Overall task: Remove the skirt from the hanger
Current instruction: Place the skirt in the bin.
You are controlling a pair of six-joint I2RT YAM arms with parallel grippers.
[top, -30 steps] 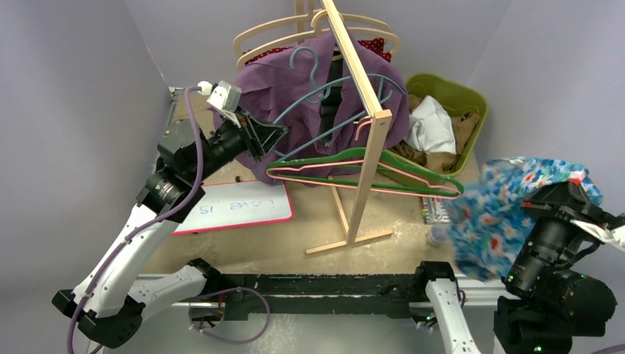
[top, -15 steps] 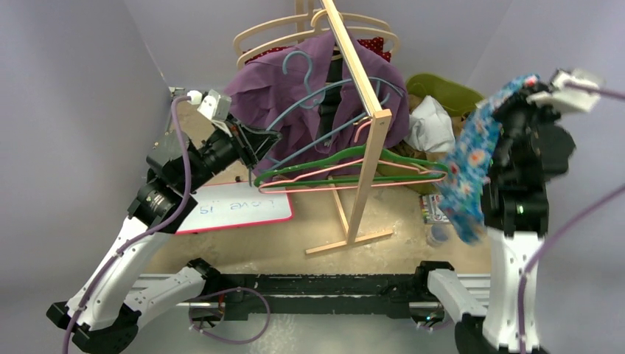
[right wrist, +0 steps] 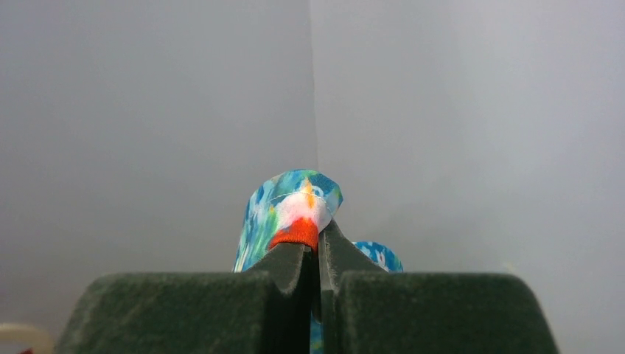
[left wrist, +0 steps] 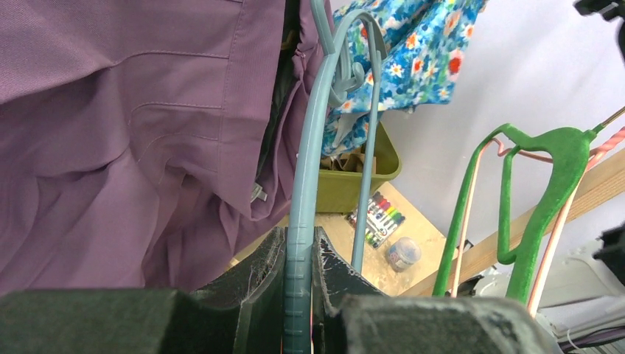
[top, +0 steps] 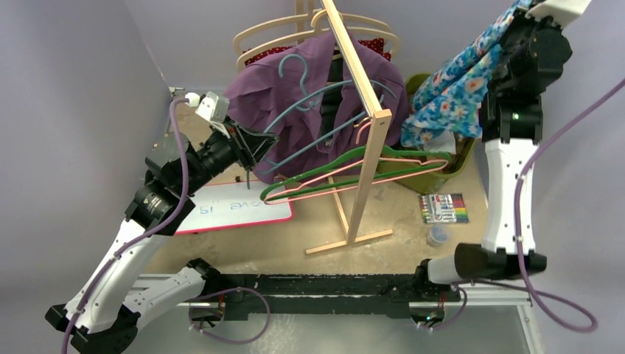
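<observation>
Right claw: clenched on a fold of the floral skirt; the arm stands raised high over the far right corner of the surface; the skirt hangs from the claw above the green bin, apart from all hangers.

Left claw: clenched on the bar of the blue-grey hanger, toward the far left of the surface; that hanger lies against the purple garment draped on the wooden rack; the green hanger hangs tilted at the rack's post.

Whiteboard lies near the left edge; marker set lies near the right edge.
</observation>
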